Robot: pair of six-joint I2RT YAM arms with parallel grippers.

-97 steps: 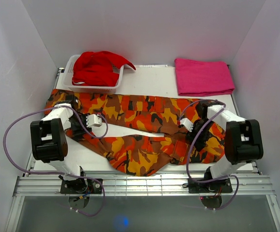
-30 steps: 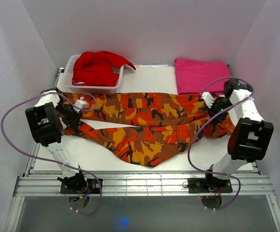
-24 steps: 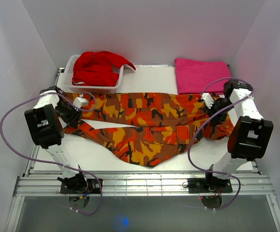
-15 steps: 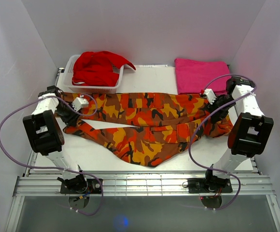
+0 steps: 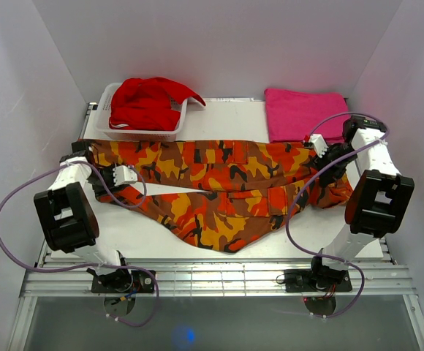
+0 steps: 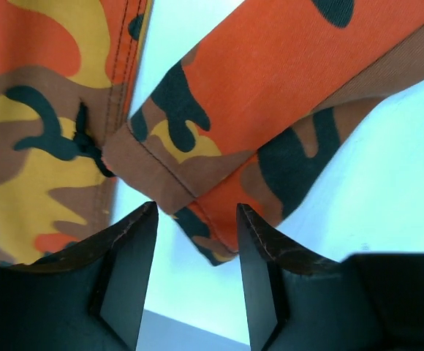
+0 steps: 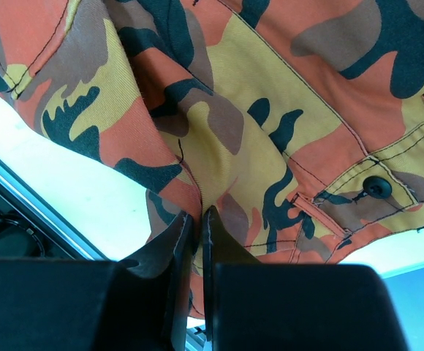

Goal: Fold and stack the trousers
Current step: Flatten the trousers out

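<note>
From overhead, the left gripper (image 5: 126,175) is open. Half a second ago it sat at the far leg end beside the basket (image 5: 101,129); now it has pulled back toward the near edge, and that hem lies flat near the worktop's (image 5: 226,115) left edge. The trousers (image 5: 219,183) stretch from the left edge to the right edge across the middle, legs side by side with a sliver of bare worktop between them on the left. I take this as the legs laid out and the lengthwise fold still unfinished. The right gripper (image 5: 319,145) has stayed at the waist end. The red garment (image 5: 150,102) in the basket and the pink cloth (image 5: 307,115) at the far right corner both sit close to the trousers' far side and crowd any lift.

On the left wrist, my fingers (image 6: 128,252) stand apart, empty, over a stitched hem.

On the right wrist, the fingers (image 7: 169,252) are pinched on a fold of fabric, with a button (image 7: 377,187) nearby.
</note>
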